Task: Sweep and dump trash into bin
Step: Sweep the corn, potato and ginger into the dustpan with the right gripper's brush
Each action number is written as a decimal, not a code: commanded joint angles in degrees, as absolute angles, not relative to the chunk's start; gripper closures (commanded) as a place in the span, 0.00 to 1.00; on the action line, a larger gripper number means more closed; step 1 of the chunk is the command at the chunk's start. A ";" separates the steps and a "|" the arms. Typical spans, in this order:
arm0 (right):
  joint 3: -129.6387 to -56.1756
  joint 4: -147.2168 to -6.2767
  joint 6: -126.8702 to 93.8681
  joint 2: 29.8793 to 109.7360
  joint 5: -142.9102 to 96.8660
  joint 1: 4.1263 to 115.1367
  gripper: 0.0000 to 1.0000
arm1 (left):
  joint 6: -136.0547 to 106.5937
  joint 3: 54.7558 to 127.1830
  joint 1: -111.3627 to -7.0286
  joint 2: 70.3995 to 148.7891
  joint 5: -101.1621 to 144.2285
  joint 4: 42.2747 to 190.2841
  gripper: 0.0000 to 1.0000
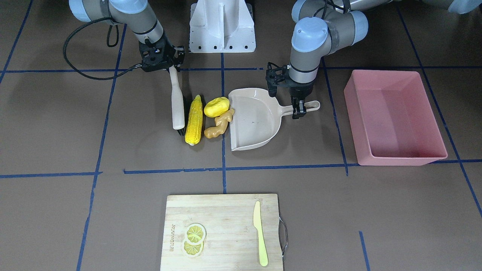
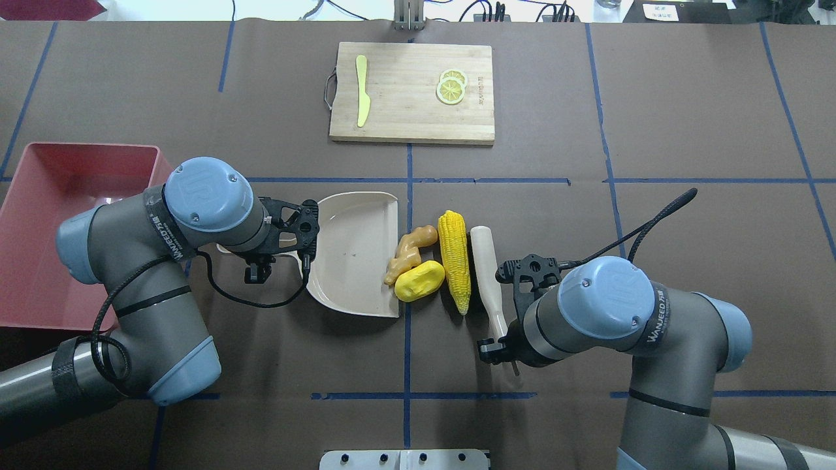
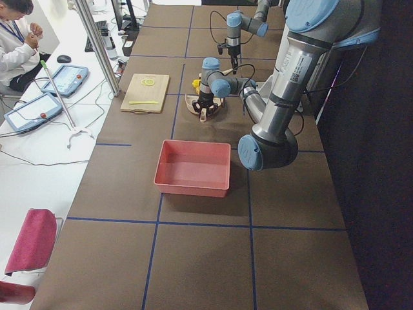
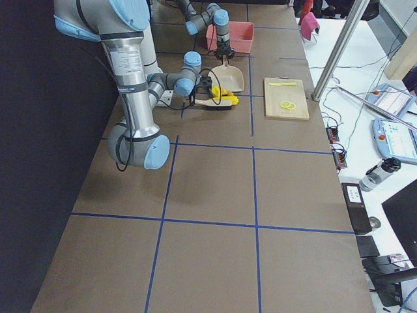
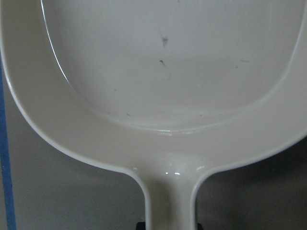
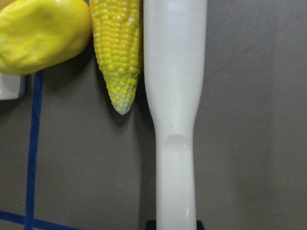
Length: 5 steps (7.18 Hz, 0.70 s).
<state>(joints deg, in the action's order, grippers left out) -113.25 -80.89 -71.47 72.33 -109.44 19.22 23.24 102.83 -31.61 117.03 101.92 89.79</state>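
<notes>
Fig. Arm poses, overhead view. The left arm [image 2: 130, 261] enters from 8 o'clock with its elbow folded and its wrist low. The left gripper [image 1: 300, 111] points down, fingers closed on the dustpan handle [image 1: 312, 106]. The right arm [image 2: 607, 307] enters from 5 o'clock and reaches toward 10 o'clock. The right gripper [image 2: 498, 339] clamps the near end of the brush handle [image 2: 495, 310]. The grippers are well apart, the left at 10 o'clock of the right.
</notes>
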 commanded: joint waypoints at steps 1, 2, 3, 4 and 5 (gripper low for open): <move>-111.80 -81.39 -72.25 70.76 -109.07 18.72 0.99 | 20.58 99.95 -31.47 120.39 101.78 89.74 0.73; -111.36 -81.39 -72.86 69.53 -109.07 18.63 0.99 | 19.26 99.50 -31.38 120.93 101.78 89.74 0.73; -110.31 -81.47 -74.17 67.43 -109.07 18.28 0.99 | 18.90 99.06 -31.29 121.63 101.78 89.74 0.73; -108.56 -81.39 -74.35 65.67 -109.07 18.11 0.99 | 17.33 98.79 -31.20 121.99 101.60 89.91 0.73; -107.33 -81.30 -74.36 64.26 -109.07 18.11 0.99 | 16.71 98.70 -30.51 122.34 101.60 89.83 0.73</move>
